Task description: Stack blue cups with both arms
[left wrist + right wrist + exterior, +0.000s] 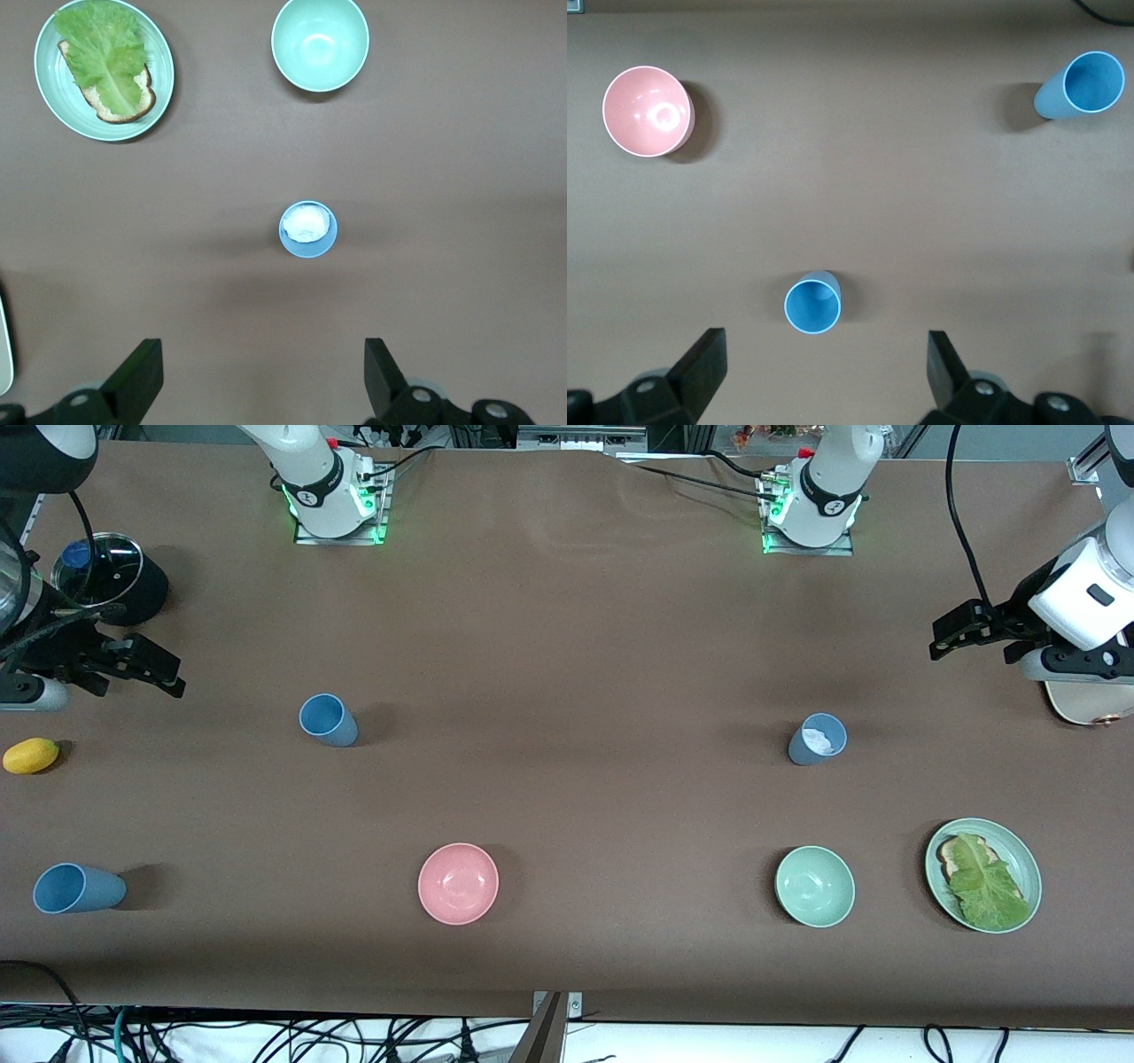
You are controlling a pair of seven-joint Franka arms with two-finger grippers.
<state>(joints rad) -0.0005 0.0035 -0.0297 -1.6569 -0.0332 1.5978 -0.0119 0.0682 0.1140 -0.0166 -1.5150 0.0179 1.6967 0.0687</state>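
Three blue cups stand apart on the brown table. One cup (328, 720) (812, 305) is toward the right arm's end. A second cup (78, 888) (1081, 85) is nearer the front camera at that same end. The third cup (817, 740) (308, 228), with a white patch inside, is toward the left arm's end. My right gripper (164, 669) (826, 347) is open and empty, above the table at the right arm's end. My left gripper (939, 638) (263, 354) is open and empty, above the table at the left arm's end.
A pink bowl (458, 883) (647, 111) and a green bowl (815, 886) (320, 42) sit near the front edge. A green plate (1019, 849) (62, 111) holds bread and lettuce. A lemon (31, 755) and a black pot with a glass lid (106, 576) are at the right arm's end.
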